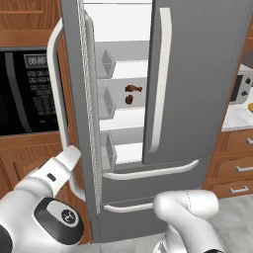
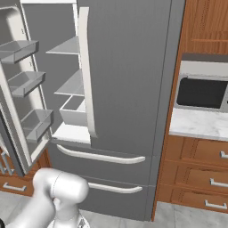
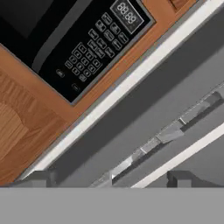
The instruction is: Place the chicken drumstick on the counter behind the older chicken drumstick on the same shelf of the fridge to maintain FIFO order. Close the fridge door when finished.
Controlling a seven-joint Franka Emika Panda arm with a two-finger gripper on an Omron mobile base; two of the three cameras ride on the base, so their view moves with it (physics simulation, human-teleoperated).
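- The fridge stands right in front of me with its left door swung out. The end effector sits just outside that door's edge, on the wall oven side. I judge a careless swing from here could knock the door or push it shut.
- The counter lies well off on the far side of the fridge from the end effector. The arm would have to cross in front of the closed right door, so it could clip the long handle.
- The shelf is beyond the open door from the end effector and is narrow. Placing behind could shove what is already there.
- Two small brown pieces, drumsticks by the look of them, are on that shelf. Whether both are chicken I cannot tell.
- The fingertips barely show at the edge of the hand view, nothing between them. Spread or pressed together, I cannot tell.
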